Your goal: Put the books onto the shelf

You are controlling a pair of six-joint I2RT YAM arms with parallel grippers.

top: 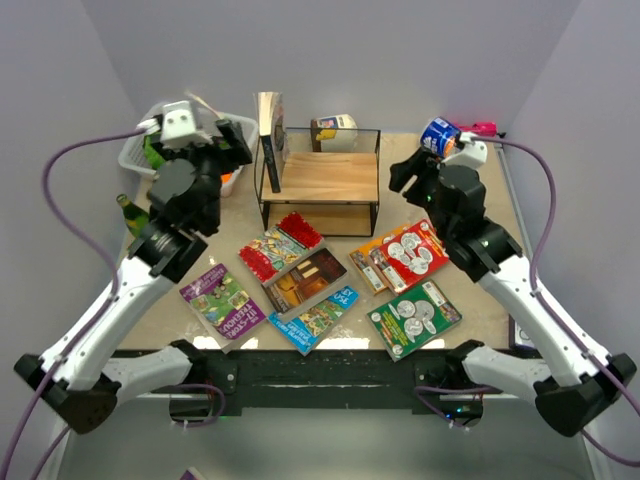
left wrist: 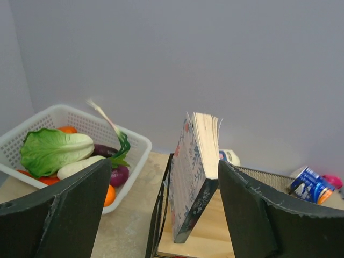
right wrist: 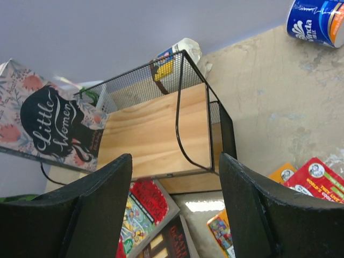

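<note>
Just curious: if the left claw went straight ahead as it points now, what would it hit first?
Likely the upright book on the shelf, standing beyond the left gripper's open fingers.

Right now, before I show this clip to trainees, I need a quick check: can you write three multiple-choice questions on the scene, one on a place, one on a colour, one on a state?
1. Relative to the shelf, the Little Women book is: A lying flat in front of it; B upright on its top board; C on its lower board.
2. The coin-cover book nearest the table's front edge is: A pink; B white; C green.
3. The left gripper is: A open, clear of the book; B shut on the book; C shut and empty.
Key: 1 B, it stands at the top board's left end. 2 C, its cover is green. 3 A, the left wrist view shows both fingers spread with the book beyond them.
</note>
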